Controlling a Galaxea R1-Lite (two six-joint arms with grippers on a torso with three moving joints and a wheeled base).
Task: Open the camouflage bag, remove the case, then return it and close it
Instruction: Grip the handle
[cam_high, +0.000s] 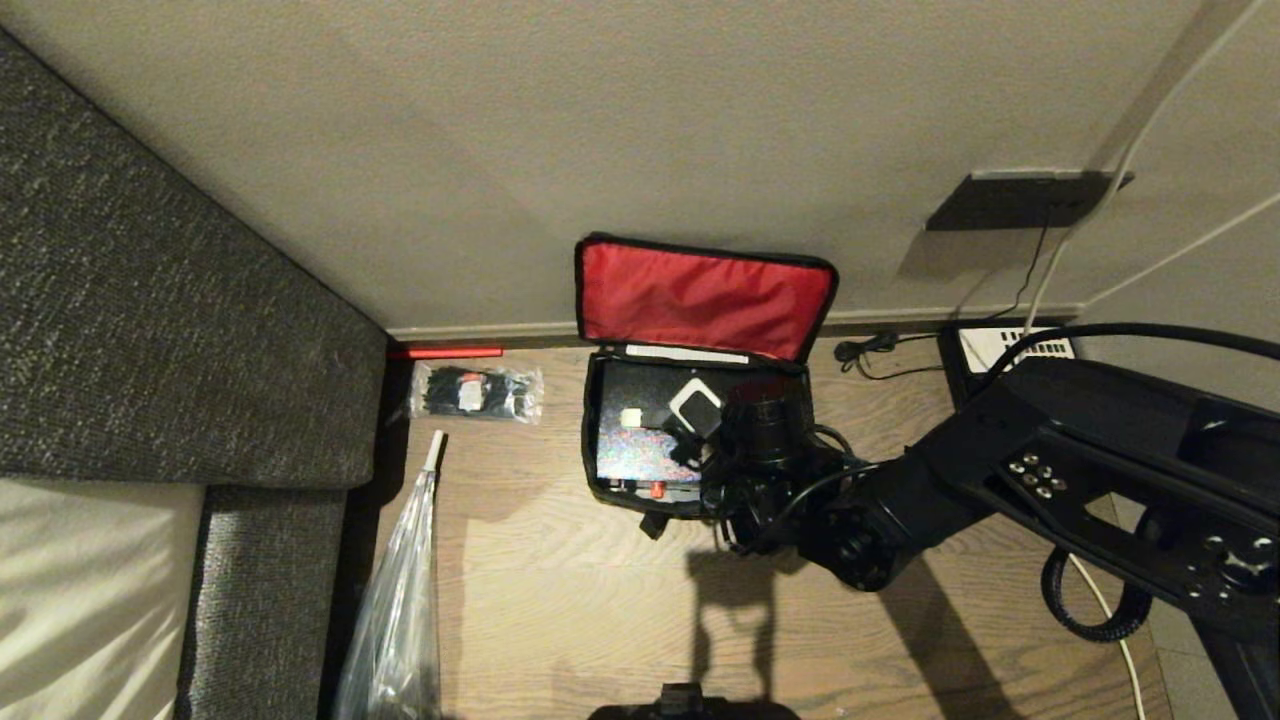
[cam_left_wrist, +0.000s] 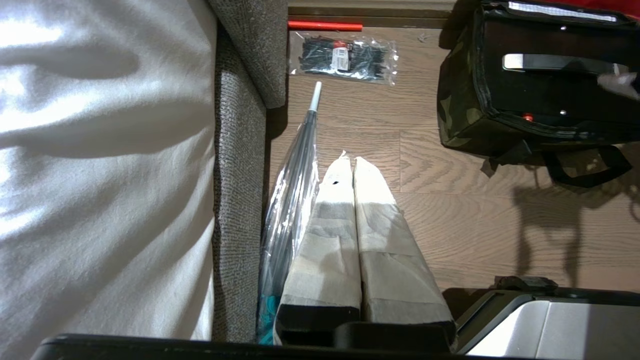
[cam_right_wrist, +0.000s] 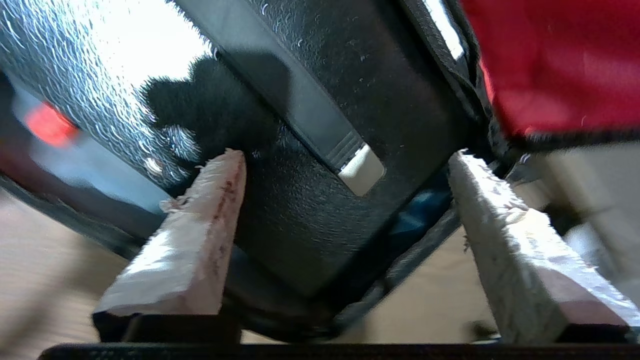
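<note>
The camouflage bag (cam_high: 592, 440) stands open on the wooden floor, its red lid lining (cam_high: 700, 295) leaning back against the wall. The black case (cam_high: 640, 445) sits inside it, top handle (cam_left_wrist: 555, 62) up and a small red button (cam_left_wrist: 526, 117) on its near side. My right gripper (cam_high: 712, 422) hangs over the right end of the case. In the right wrist view the right gripper (cam_right_wrist: 346, 154) is open, its padded fingers (cam_right_wrist: 210, 200) either side of the handle's pale end (cam_right_wrist: 362, 172), gripping nothing. My left gripper (cam_left_wrist: 352, 165) is shut and empty, moving over the floor left of the bag (cam_left_wrist: 457, 115).
A grey sofa (cam_high: 150, 330) with a white cushion (cam_high: 80, 600) fills the left. A packet of black cable ties (cam_high: 478, 392) and a wrapped umbrella (cam_high: 400, 600) lie beside it. A black telephone (cam_high: 1010, 350) and cables sit by the wall at right.
</note>
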